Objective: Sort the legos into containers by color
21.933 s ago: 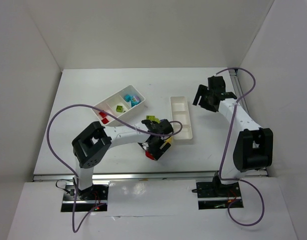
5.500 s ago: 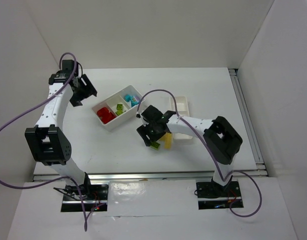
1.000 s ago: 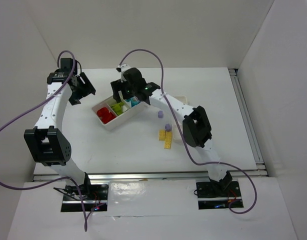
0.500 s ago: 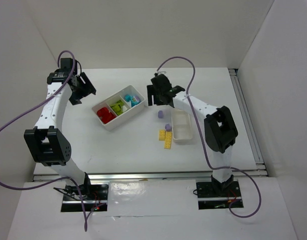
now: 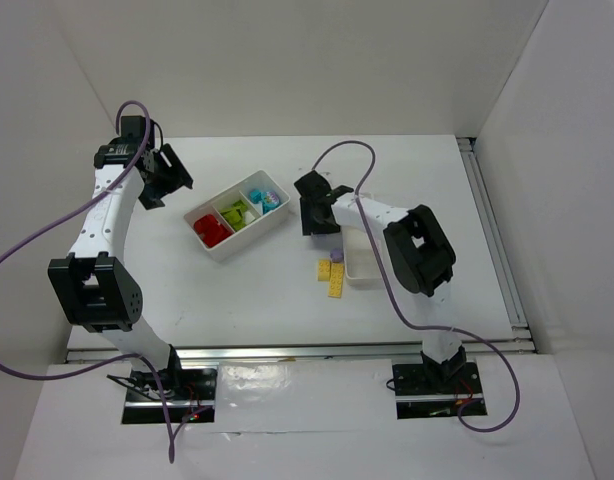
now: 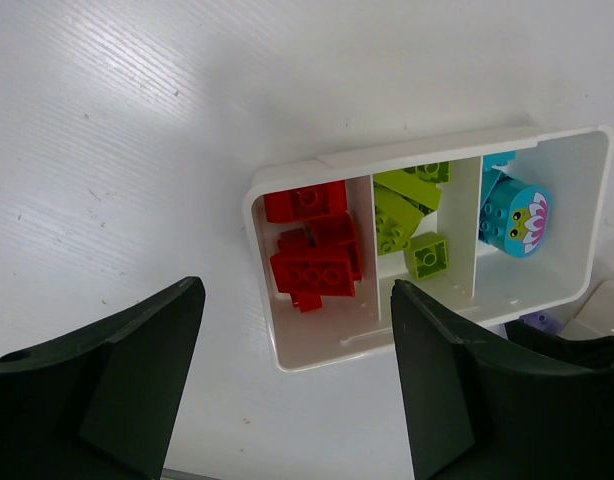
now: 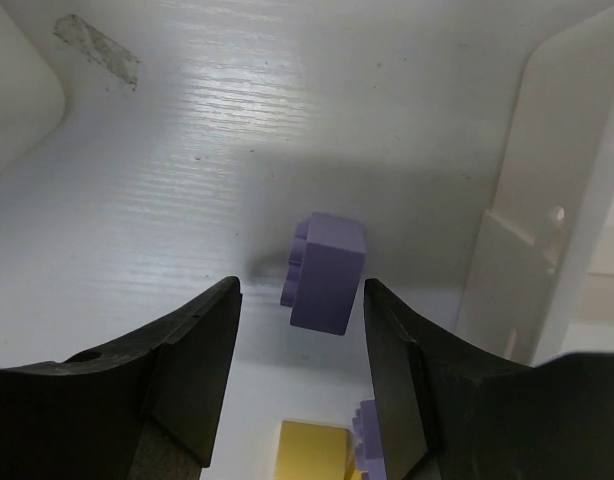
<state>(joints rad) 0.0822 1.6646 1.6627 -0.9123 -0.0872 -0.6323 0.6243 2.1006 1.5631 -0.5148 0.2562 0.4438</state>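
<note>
The wider three-compartment container (image 5: 219, 248) holds red legos (image 6: 312, 255), lime green legos (image 6: 405, 213) and a teal piece (image 6: 514, 212). My left gripper (image 6: 297, 296) hovers open above the table on its far-left side, with nothing between its fingers. My right gripper (image 7: 302, 290) is low over a lilac lego (image 7: 327, 272), which lies on the table between the open fingers with a gap on each side. The right gripper (image 5: 315, 217) hides that brick from above. A second lilac lego (image 5: 336, 256) and two yellow legos (image 5: 334, 279) lie beside the narrow container (image 5: 362, 273).
The narrow container's wall (image 7: 547, 190) rises just right of my right fingers. A corner of the wider container (image 7: 17, 90) shows at the upper left. The right arm and its purple cable (image 5: 347, 150) cross the table's middle. White walls enclose the table.
My right gripper left the three-compartment container, swung right and came down around the lilac lego near the narrow container, its jaws narrowing. The left arm had earlier risen and swung to the far left.
</note>
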